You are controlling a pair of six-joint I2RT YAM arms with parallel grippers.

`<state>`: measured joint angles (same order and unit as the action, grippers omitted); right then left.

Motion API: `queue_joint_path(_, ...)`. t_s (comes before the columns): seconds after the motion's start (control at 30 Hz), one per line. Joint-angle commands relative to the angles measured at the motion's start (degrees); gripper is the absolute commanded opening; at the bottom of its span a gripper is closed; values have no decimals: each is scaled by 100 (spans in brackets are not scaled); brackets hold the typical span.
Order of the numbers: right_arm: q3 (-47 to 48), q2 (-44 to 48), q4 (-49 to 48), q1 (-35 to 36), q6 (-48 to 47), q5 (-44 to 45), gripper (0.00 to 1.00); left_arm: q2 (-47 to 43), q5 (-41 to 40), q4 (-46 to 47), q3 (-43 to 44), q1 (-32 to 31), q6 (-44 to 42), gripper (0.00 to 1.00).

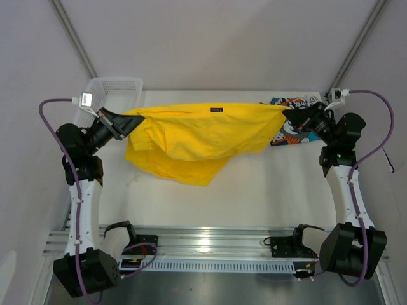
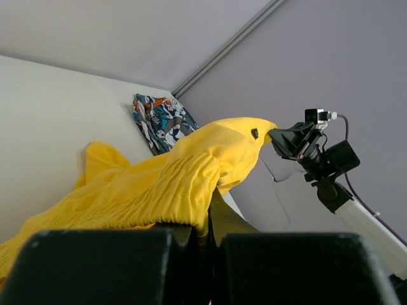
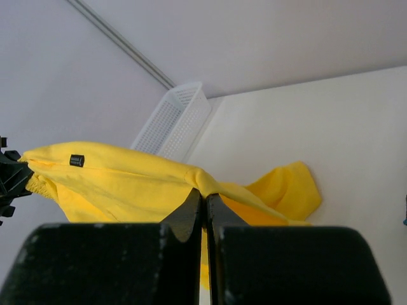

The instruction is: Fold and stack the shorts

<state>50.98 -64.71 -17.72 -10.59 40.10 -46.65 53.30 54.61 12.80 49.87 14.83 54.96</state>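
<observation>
Yellow shorts — one; printed shorts — one.

The yellow shorts hang stretched between my left gripper and my right gripper, both clamped on the cloth, so a sagging yellow curtain bars the whole back middle of the table. Its lowest fold droops toward the tabletop left of centre. In front of it, toward my bases, the surface is bare and either arm could sweep there. The white mesh basket crowds the far-left corner just behind my left gripper; the printed shorts lie beneath my right one
</observation>
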Motion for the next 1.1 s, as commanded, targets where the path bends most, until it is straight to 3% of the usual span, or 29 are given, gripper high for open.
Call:
queue_joint_path(0.0, 386, 292, -286, -136, -2, 24, 0, -267, 234, 434, 366, 231, -126, 3)
queue_joint_path(0.47, 685, 871, -225, -207, 69, -98, 0, -1022, 112, 1006, 646, 328, -204, 0)
queue_joint_path(0.7, 1133, 2031, 382, -207, -344, 24, 0, -1734, -520, -514, 1789, 328, -1215, 0)
queue_joint_path(0.9, 1361, 3068, 707, -207, -476, 551, 0, -2025, -688, -989, 2719, 328, -1189, 0)
queue_joint_path(1.07, 2607, 3060, 1875, 196, -1284, 990, 0, -2113, -1101, -1806, 3643, 336, -1531, 0)
